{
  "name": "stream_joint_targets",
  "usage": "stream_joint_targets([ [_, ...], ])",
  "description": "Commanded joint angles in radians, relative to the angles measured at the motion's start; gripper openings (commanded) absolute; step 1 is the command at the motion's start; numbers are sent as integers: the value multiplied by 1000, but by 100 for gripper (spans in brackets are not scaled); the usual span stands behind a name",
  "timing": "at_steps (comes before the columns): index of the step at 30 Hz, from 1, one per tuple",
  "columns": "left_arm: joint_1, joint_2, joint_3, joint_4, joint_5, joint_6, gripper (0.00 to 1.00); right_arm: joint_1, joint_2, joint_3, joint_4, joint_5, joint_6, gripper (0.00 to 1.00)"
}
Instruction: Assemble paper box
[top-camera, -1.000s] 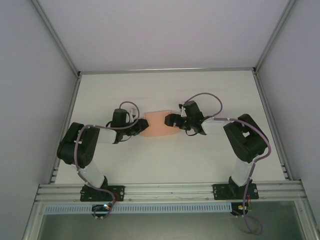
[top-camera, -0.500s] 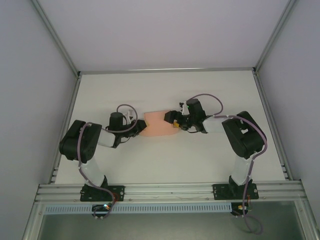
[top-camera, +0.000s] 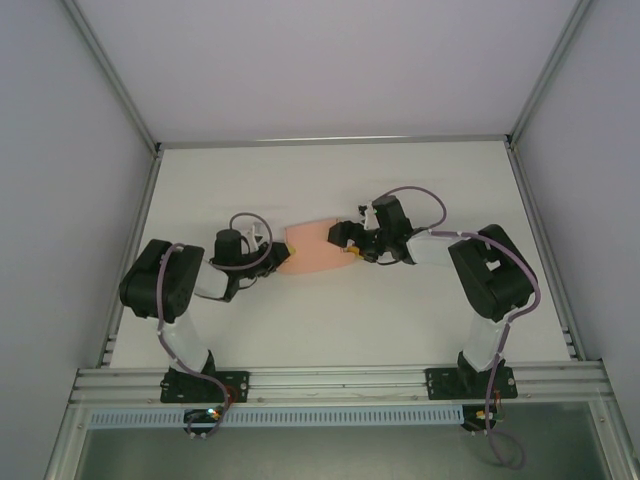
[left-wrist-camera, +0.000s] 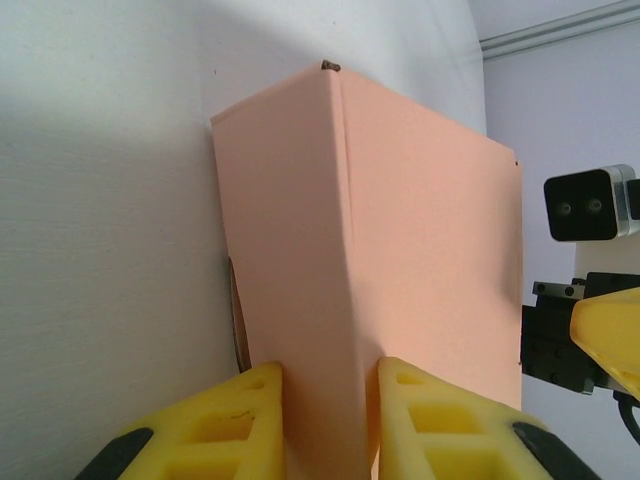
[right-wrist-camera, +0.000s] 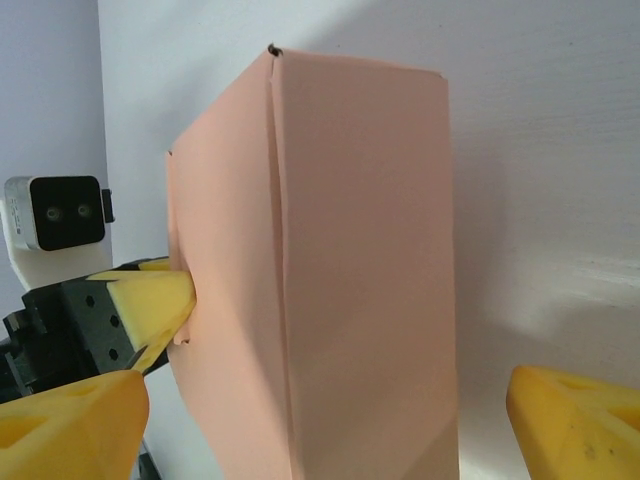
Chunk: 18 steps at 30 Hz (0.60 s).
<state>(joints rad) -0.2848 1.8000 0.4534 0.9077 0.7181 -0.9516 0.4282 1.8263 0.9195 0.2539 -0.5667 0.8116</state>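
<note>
On the white tabletop, the left pincer is closed narrowly on one folded edge of the paper box, its yellow fingers pressing the card from both sides. The box lies in the middle between the two arms, and the right pincer stands wide open around its other end, both fingers apart from the card.

Pink paper box, folded, mid-table, betw. claws
</note>
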Motion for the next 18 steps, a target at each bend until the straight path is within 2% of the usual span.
stream_joint_targets([
  [1,15,43,-39,-71,-28,-13,18,1,32,40,-9,-49,22,93],
  [9,16,90,-48,13,-11,-48,18,6,78,68,-6,-90,49,92],
  [13,17,110,-47,56,2,-63,20,14,73,90,2,-117,46,86],
  [16,16,107,-43,60,10,-58,23,13,76,99,44,-140,52,76],
  [18,17,96,-38,46,12,-50,23,14,72,102,64,-142,58,62],
])
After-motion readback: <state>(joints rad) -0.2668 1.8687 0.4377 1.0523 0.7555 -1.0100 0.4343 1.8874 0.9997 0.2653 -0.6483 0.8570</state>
